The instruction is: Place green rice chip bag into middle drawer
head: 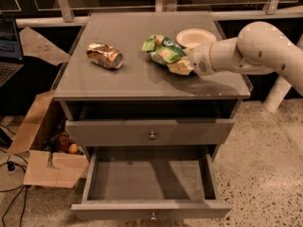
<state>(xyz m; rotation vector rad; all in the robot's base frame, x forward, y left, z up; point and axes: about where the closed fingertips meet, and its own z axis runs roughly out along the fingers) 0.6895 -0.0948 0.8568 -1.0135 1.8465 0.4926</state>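
We see the glossy, wrinkly plastic of the green rice chip bag (163, 51) at upper centre. The gripper (188, 64), smooth white and matt, sits at its right end. The dented can (104, 56) shines metallic gold-brown. The middle drawer (147, 181) looks matt grey, with a metal knob (152, 216).

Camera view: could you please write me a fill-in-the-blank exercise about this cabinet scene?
The green rice chip bag lies on ____ of the cabinet, near the white bowl. The gripper is at the ____, away from the dented can. The middle drawer stands ____, its bare floor showing. Missing words: top; bag; open.
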